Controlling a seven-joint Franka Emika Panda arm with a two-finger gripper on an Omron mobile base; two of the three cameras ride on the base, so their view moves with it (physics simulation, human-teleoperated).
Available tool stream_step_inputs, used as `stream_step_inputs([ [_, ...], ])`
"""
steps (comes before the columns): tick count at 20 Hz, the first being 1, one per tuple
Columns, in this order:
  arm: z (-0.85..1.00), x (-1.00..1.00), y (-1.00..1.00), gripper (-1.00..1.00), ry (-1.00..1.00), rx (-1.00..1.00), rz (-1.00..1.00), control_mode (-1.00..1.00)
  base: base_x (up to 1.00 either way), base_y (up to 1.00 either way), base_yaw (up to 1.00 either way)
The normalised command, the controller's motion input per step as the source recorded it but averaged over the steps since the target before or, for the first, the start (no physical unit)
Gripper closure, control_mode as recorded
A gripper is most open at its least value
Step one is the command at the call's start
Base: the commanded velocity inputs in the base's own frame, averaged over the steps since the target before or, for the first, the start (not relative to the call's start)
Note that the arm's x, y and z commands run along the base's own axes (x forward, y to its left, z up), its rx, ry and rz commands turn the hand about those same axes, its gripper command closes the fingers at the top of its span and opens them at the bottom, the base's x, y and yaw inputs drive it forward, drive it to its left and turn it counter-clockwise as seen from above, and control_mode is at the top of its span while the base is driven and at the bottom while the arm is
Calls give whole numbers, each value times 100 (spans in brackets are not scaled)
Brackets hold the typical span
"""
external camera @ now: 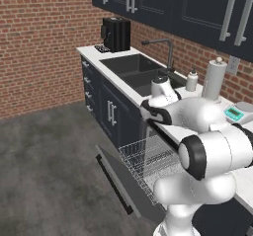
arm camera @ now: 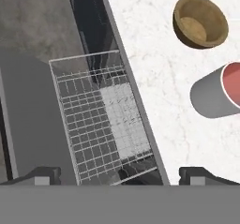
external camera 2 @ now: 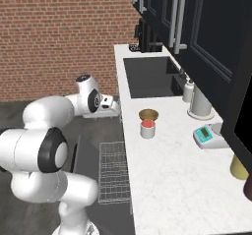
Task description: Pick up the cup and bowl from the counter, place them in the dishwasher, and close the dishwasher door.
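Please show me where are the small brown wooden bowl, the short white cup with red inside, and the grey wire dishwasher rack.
Small brown wooden bowl (arm camera: 200,21): hand view, inner hollow.
Short white cup with red inside (external camera 2: 147,128): right base view, outer wall.
Grey wire dishwasher rack (arm camera: 101,120): hand view, mesh floor.

1. We see the counter (external camera: 116,77) running away along the brick wall, white on top with navy cabinet fronts below it.
2. A dark sink (external camera: 132,67) is sunk into it, with a tall faucet (external camera: 165,47) rising at its far edge.
3. At the counter's far end stands a black coffee machine (external camera: 116,33).
4. Near the wall we make out a small white bottle (external camera: 191,80), a paper towel roll (external camera: 214,78) just beside it, and a teal-faced scale (external camera: 234,113).
5. The dishwasher door (external camera: 116,180) lies dropped open, and the wire rack (external camera: 148,163) is pulled out over it.
6. Our white arm (external camera: 202,146) crosses the lower right, hiding part of the rack.
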Motion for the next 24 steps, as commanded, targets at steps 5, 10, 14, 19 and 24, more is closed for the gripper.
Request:
stream_step_inputs([
  [5, 0, 23, -41, -100, 13, -3, 0, -100, 0, 0, 0],
  [10, -2, 16, -42, -100, 11, -2, 1, -100, 0, 0, 0],
  [14, -36, 22, -28, -100, 2, -4, 5, -100, 0, 0, 0],
  [19, -30, 25, -34, -100, 2, -1, 6, -100, 0, 0, 0],
  [24, -6, 24, -50, -100, 10, 0, 3, -100, 0, 0, 0],
])
